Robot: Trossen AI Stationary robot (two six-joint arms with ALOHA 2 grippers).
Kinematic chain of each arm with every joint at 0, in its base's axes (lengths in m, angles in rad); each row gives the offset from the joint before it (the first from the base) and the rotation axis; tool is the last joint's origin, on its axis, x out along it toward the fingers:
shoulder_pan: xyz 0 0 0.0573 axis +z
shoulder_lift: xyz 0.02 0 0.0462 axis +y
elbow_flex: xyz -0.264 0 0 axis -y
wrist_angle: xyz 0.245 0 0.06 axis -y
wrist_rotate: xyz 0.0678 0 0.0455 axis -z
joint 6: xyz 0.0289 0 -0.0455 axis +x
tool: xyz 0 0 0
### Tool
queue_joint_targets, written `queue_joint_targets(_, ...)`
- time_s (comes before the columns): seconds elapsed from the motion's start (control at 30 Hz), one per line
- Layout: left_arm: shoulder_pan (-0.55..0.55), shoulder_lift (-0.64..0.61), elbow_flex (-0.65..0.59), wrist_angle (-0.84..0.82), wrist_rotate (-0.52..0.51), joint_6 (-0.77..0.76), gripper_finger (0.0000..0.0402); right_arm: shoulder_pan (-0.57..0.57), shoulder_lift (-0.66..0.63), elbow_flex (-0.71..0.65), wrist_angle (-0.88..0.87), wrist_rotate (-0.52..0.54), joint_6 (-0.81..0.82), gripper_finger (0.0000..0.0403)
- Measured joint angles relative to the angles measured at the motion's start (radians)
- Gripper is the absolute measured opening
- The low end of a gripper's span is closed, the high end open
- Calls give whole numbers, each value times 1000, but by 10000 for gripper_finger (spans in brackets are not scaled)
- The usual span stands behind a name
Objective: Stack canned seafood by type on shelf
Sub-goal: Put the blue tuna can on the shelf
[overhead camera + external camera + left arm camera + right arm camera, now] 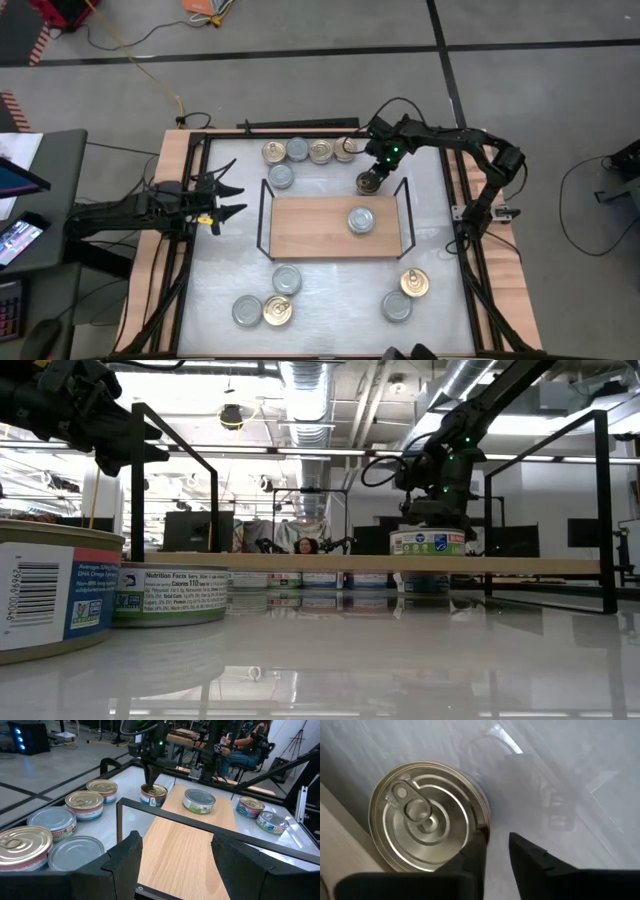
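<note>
The shelf [310, 228] carries one silver-lidded tin [361, 220]. The right hand [372, 178] is closing on the rim of a gold-lidded tin [368, 184] just behind the shelf; the left hand [222, 198] waits, fingers apart.

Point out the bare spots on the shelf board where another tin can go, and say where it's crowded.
The shelf holds one silver-lidded tin near its right end; the whole stretch from that tin to the left wire frame is bare. Behind the shelf it is crowded: a row of tins along the back edge, and the right gripper at a gold-lidded tin there.
</note>
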Motion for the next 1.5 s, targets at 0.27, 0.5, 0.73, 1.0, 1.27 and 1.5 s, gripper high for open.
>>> queue_joint_targets(0.27, 0, 0, 0, -1, 0, -1, 228, -77, -5, -1, -69, 11, 128, 13)
queue_joint_targets(0.5, 0, 0, 0, 0, 0, -7, 228, -154, -1, -5, -117, 50, 186, 26)
queue_joint_targets(0.73, 0, 0, 0, 2, -1, -5, 228, -206, -45, 9, -118, 109, 185, 30)
queue_joint_targets(1.0, 0, 0, 0, 10, -3, 11, 228, -161, -197, 95, -169, 174, 100, 128)
queue_joint_targets(1.27, 0, 0, 0, 20, 7, 3, 228, 23, -220, 102, -162, 233, 189, 288)
queue_joint_targets(1.5, 0, 0, 0, 41, 47, -7, 228, 89, -128, 102, -176, 303, 326, 349)
